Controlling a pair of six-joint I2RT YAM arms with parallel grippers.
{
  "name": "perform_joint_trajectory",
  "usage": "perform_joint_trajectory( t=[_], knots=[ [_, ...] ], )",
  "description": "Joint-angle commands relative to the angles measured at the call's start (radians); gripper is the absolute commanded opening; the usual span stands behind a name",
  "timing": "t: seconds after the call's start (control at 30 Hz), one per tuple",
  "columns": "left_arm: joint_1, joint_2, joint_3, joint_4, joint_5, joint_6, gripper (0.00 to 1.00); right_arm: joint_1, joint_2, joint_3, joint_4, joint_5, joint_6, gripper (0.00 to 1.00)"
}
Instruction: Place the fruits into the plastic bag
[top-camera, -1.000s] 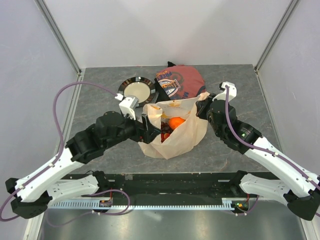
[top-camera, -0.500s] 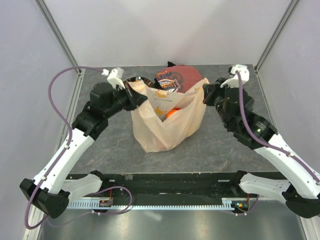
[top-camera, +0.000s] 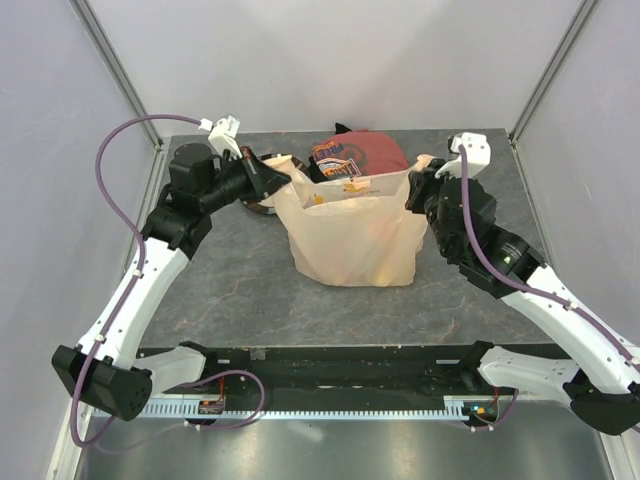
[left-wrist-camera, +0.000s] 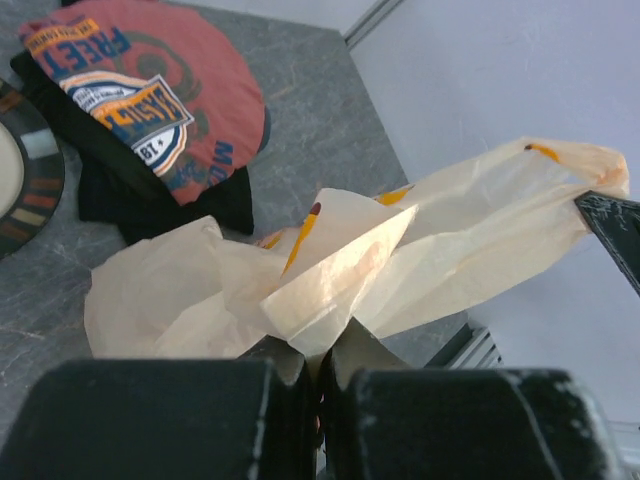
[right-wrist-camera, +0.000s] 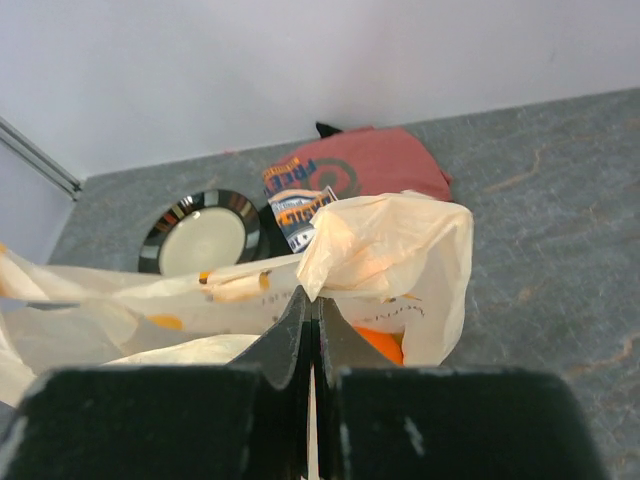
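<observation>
The cream plastic bag (top-camera: 355, 238) with banana prints hangs stretched upright between both grippers over the table's middle. My left gripper (top-camera: 277, 181) is shut on the bag's left top edge; in the left wrist view the gripper (left-wrist-camera: 320, 352) pinches a fold of the bag (left-wrist-camera: 450, 250). My right gripper (top-camera: 414, 190) is shut on the right top edge, and its wrist view shows the gripper (right-wrist-camera: 315, 305) clamping the bag (right-wrist-camera: 390, 240). An orange (right-wrist-camera: 382, 345) lies inside the bag. The other fruits are hidden by the bag's walls.
A red-and-black printed cloth (top-camera: 360, 155) lies folded behind the bag. A dark round plate (right-wrist-camera: 205, 238) with a cream centre sits left of it, partly hidden by my left gripper in the top view. Grey walls close in the table's sides and back.
My left gripper, open at the bag's mouth a second ago, has shut on the bag's left edge and pulled up and back-left. The slumped bag now stands taut between both grippers.
</observation>
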Motion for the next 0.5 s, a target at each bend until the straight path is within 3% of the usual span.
perform_joint_trajectory(
  t=[0.0, 0.13, 0.23, 0.27, 0.33, 0.37, 0.47],
  knots=[
    [0.005, 0.006, -0.015, 0.007, 0.103, 0.074, 0.02, -0.004, -0.025, -0.053, -0.001, 0.039, 0.052, 0.00],
    [0.003, 0.002, -0.024, 0.005, 0.103, 0.097, 0.06, -0.004, -0.036, -0.076, -0.015, 0.067, 0.064, 0.00],
    [0.005, -0.005, -0.017, 0.007, 0.113, 0.096, 0.38, -0.004, -0.042, -0.077, -0.021, 0.066, 0.072, 0.13],
    [0.005, -0.008, -0.010, 0.007, 0.116, 0.101, 0.53, -0.004, -0.047, -0.076, -0.020, 0.061, 0.063, 0.26],
    [0.003, -0.027, -0.004, 0.010, 0.104, 0.110, 0.63, -0.004, -0.057, -0.073, -0.011, 0.040, 0.043, 0.46],
    [0.003, -0.036, -0.001, 0.007, 0.094, 0.128, 0.76, -0.004, -0.065, -0.074, -0.003, 0.029, 0.024, 0.52],
    [0.012, -0.076, 0.000, -0.003, 0.017, 0.146, 0.94, -0.004, -0.122, -0.111, 0.057, 0.009, -0.025, 0.66]
  ],
)
